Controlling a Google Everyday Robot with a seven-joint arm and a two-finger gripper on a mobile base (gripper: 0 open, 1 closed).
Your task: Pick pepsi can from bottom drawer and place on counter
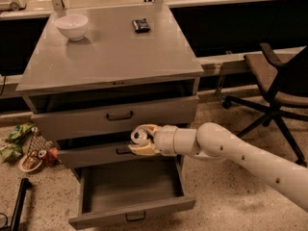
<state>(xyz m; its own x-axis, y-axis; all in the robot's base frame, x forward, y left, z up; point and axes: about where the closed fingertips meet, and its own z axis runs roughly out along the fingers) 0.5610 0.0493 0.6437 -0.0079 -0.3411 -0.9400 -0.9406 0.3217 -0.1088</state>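
Observation:
My gripper (140, 141) is in front of the middle drawer's front panel, above the open bottom drawer (130, 211). Its cream fingers (136, 151) are shut on the pepsi can (140, 136). The can's round silver top faces the camera and its body is mostly hidden by the fingers. The bottom drawer is pulled out, and what shows of its inside holds nothing. The grey counter (115, 52) is the top of the cabinet, well above the gripper.
A white bowl (71, 26) and a small black packet (141, 25) sit at the back of the counter. The top drawer (115, 114) stands slightly open. Snack bags and litter (24, 148) lie on the floor at left. An office chair (276, 81) stands at right.

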